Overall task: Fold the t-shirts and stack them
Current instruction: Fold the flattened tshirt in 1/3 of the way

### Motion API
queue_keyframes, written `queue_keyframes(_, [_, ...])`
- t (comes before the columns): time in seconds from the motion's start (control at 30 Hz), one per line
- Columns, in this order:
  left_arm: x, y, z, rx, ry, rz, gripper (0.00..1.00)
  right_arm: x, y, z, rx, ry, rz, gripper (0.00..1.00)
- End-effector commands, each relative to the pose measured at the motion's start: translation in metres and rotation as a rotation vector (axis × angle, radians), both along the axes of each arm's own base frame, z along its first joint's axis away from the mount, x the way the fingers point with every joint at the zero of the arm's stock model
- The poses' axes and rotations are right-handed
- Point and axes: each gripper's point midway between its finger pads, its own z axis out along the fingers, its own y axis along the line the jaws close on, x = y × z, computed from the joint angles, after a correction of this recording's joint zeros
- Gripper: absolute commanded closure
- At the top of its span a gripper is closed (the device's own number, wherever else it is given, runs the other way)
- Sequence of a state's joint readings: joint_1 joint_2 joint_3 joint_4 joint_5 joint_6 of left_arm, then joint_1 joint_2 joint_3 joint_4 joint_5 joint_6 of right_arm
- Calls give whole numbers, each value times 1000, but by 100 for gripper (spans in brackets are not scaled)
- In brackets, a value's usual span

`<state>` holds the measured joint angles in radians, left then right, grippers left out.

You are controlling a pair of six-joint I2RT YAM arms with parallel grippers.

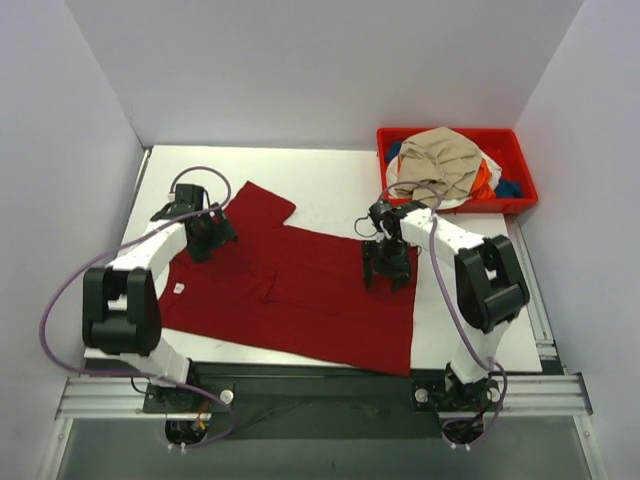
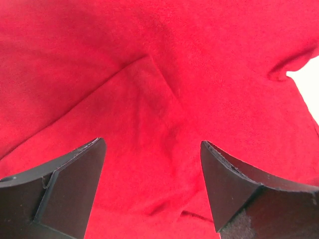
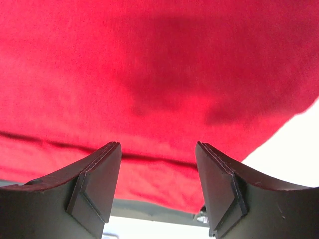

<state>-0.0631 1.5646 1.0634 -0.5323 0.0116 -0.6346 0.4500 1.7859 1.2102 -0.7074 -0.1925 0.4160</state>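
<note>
On surface (image 1: 330,185), red shirt (image 1: 300,295) lies spread, creased mid-body; other shirts (image 1: 440,160) in bin (image 1: 520,140). Left jaws wide near sleeve, right jaws part-open near hem, both empty. Risk: uneven pinch drags crease along, likely skewing fold.

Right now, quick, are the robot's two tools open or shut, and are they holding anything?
Left tool: open, holding nothing, over the red t-shirt.
Right tool: open, holding nothing.

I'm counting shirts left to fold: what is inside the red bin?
A tan t-shirt tops the heap in the red bin; white cloth, orange cloth and blue cloth peek out beneath. How many shirts lie under it is covered.
</note>
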Motion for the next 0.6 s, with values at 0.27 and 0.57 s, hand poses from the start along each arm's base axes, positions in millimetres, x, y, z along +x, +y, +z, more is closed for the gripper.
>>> queue_keyframes(0.27, [-3, -5, -42, -51, 78, 4, 12, -8, -2, -40, -59, 127, 24, 39])
queue_keyframes(0.57, [-47, 7, -49, -5, 136, 39, 12, -16, -2, -43, -61, 137, 38, 39])
